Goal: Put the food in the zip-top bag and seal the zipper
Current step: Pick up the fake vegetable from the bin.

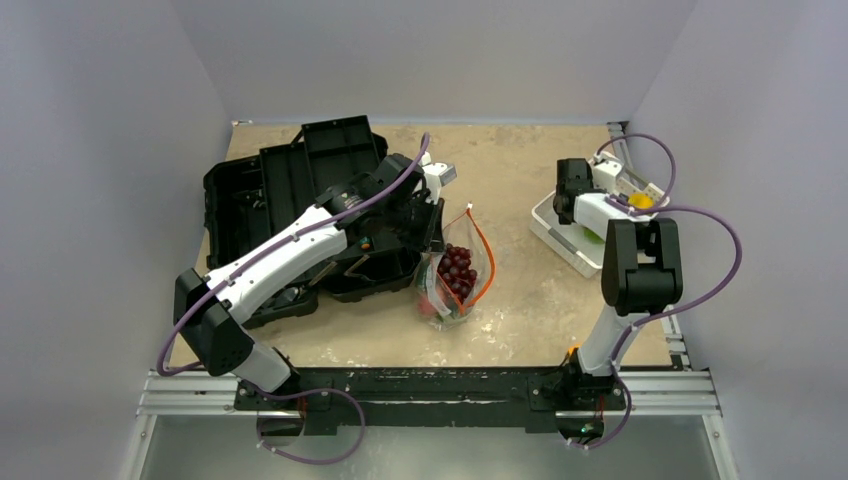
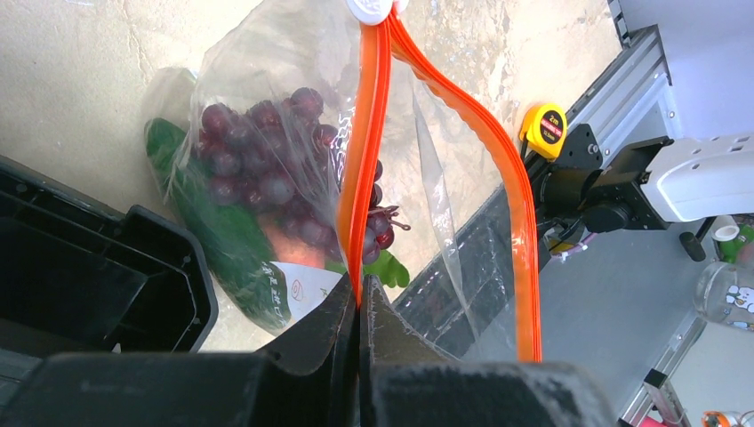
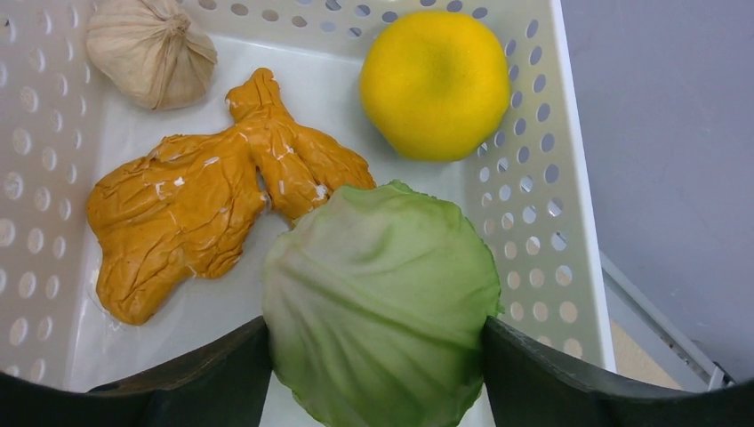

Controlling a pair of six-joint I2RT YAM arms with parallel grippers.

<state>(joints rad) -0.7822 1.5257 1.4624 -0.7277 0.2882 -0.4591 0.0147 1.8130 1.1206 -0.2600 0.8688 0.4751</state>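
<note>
The zip-top bag [image 1: 455,275] lies mid-table with purple grapes [image 2: 258,169], a green cucumber [image 2: 213,231] and a pink-red fruit [image 2: 298,253] inside. Its mouth gapes, and the orange-red zipper [image 2: 367,133] splits into two strands. My left gripper [image 2: 359,298] is shut on one strand and holds the mouth up. My right gripper [image 3: 378,342] is down in the white basket [image 3: 533,196], with a finger pressed against each side of the pale green cabbage [image 3: 382,302]. A yellow lemon [image 3: 436,84] lies just beyond the cabbage.
The basket also holds a crinkled orange-brown item [image 3: 204,213] and a beige bulb [image 3: 151,49]. An open black toolbox [image 1: 290,200] sits left of the bag, under my left arm. A yellow tape measure [image 2: 544,124] lies near the front rail.
</note>
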